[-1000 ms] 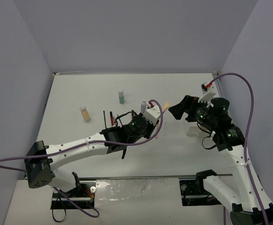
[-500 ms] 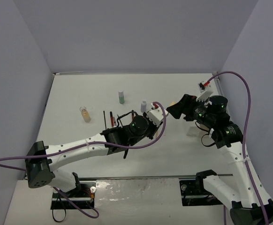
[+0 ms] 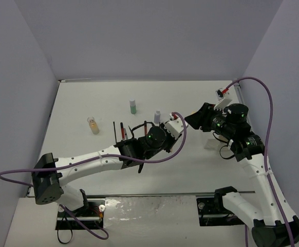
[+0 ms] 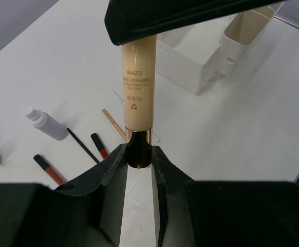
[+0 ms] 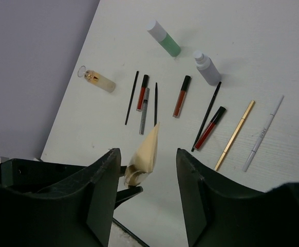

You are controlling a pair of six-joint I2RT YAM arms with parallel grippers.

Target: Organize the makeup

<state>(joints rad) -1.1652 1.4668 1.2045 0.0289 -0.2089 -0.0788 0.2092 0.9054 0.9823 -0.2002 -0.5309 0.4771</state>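
Note:
My left gripper (image 4: pixel 139 154) is shut on the dark cap of a beige makeup tube (image 4: pixel 138 98) and holds it above the table. The tube's flat end (image 5: pixel 147 152) lies between the jaws of my right gripper (image 5: pixel 148 159), which stand apart with a gap on each side. In the top view the right gripper (image 3: pixel 193 119) meets the left gripper (image 3: pixel 176 125) mid-table. Below lie a green bottle (image 5: pixel 165 39), a grey bottle (image 5: pixel 206 68), a beige bottle (image 5: pixel 99 81) and several sticks: red (image 5: pixel 182 96), black (image 5: pixel 131 98), gold (image 5: pixel 235 135), white (image 5: pixel 263 133).
A white compartmented tray (image 4: pixel 190 56) stands on the right side of the table, partly behind the right arm (image 3: pixel 242 139). Purple cables loop over both arms. Grey walls close in the table at the back and sides.
My left arm has carried the tube to the right. The right gripper has come over the tube's end and its jaws have narrowed around it.

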